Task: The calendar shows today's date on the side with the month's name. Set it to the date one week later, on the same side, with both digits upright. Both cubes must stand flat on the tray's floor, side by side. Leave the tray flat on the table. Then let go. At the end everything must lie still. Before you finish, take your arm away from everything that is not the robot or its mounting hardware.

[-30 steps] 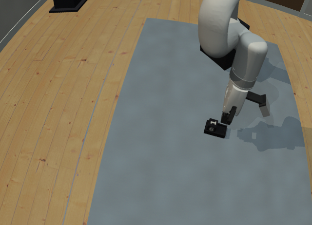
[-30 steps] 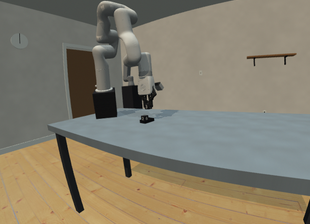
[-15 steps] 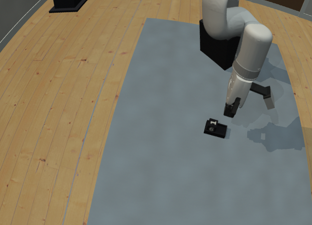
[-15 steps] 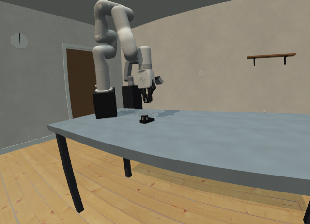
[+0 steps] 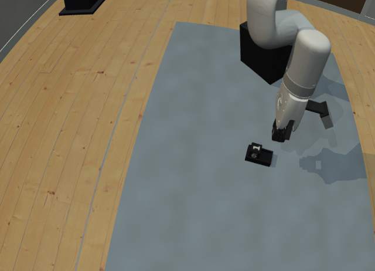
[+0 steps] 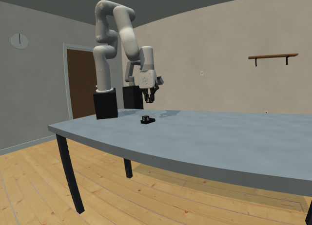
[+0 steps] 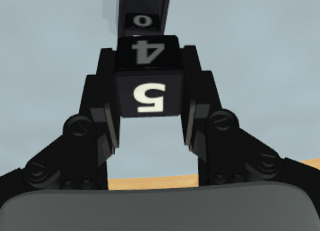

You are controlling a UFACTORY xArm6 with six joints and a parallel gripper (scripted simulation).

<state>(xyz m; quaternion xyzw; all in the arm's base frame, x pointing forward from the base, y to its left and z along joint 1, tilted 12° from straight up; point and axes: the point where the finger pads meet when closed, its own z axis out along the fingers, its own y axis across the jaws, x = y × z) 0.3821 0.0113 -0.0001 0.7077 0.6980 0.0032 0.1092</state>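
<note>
My gripper (image 5: 282, 136) (image 6: 149, 99) (image 7: 148, 68) is shut on a black cube and holds it in the air above the table, away from the tray. The held cube (image 6: 147, 100) (image 7: 150, 93) shows 5 and 4 in the wrist view, both upside down there, and 3 in the exterior view. The black tray (image 5: 263, 163) (image 6: 151, 121) lies flat on the table. The other cube (image 5: 256, 148) (image 6: 145, 118) (image 7: 142, 21) stands in one end of it, with 1 on top, 6 and 2 on sides, and 0 towards the wrist camera. The tray's other end is empty. No month's name is readable.
The blue-grey table (image 5: 193, 171) (image 6: 214, 134) bears the tray and the arm's black base (image 5: 260, 57) (image 6: 106, 105). A second black pedestal (image 5: 81, 0) (image 6: 132, 97) stands beyond the table. A shelf (image 6: 273, 56) hangs on the wall.
</note>
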